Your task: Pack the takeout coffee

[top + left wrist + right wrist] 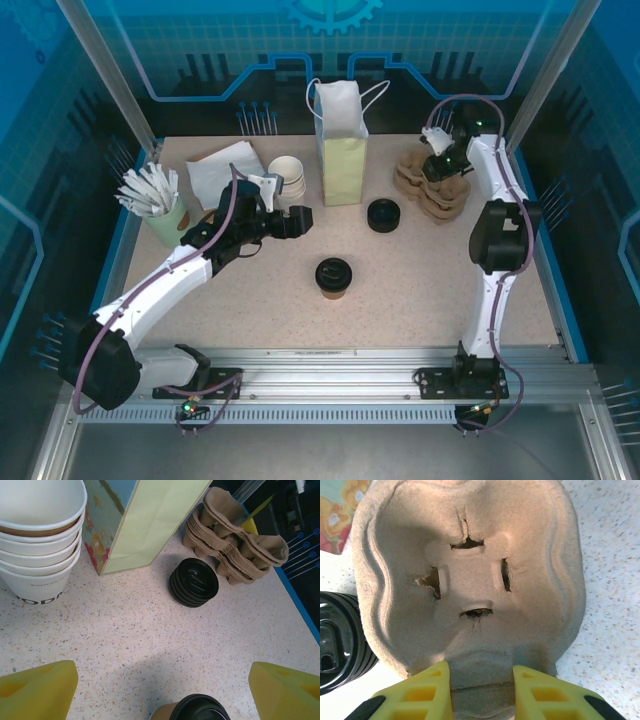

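The takeout coffee (pixel 333 277), a brown paper cup with a black lid, stands upright mid-table. In the left wrist view the takeout coffee (pixel 197 709) shows at the bottom edge, between and below the yellow fingers. My left gripper (pixel 303 221) (pixel 160 672) hangs wide open above the table, left of and beyond the cup, holding nothing. My right gripper (pixel 441 166) (pixel 482 672) is at the far right over the stacked cardboard cup carriers (pixel 436 196) (pixel 470 545), its two yellow fingers pressed against the middle ridge of the top carrier.
A pale green paper bag (pixel 342 160) (pixel 145 520) stands open at the back centre. A stack of black lids (pixel 382 215) (pixel 194 582) lies right of it. Stacked white cups (pixel 285 175) (pixel 40 540), napkins (pixel 225 170) and a cup of stirrers (pixel 160 205) sit at the left.
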Tool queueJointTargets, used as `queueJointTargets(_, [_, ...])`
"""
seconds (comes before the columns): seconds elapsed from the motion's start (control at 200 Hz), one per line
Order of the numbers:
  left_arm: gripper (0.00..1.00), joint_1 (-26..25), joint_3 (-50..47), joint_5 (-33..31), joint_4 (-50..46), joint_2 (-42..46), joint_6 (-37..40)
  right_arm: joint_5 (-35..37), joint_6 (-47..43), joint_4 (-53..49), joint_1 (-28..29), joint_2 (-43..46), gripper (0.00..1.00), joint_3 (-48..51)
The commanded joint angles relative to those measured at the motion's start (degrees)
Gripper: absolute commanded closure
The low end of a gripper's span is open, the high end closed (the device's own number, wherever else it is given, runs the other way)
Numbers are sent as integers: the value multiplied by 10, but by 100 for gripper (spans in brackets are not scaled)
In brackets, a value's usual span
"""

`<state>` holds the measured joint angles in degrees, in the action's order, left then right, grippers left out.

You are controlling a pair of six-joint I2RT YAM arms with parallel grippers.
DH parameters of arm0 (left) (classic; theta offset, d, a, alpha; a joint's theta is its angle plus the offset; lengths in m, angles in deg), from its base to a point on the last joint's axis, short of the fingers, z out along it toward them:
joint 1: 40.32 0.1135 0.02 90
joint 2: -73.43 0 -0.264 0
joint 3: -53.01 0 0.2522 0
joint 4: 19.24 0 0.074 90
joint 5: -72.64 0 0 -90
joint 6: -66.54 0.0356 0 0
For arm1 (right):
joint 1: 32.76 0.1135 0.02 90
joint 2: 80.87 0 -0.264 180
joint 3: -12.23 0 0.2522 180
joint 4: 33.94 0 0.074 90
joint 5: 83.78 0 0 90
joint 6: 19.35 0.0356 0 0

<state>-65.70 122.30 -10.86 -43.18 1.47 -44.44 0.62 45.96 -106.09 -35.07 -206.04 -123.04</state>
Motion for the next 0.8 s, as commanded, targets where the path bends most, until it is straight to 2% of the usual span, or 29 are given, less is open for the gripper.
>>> queueJointTargets(0.0, [10,3,-8,14,11,-1,-5,-3,24,2,-7,50,71,6])
queueJointTargets(0.21, [10,4,-13,12,13,4,-4,-1,49,30,-4,94,71,39])
queueJointTargets(0.795, [10,4,-15,16,13,1,-8,-5,-6,-30,-5,-17,64,-22])
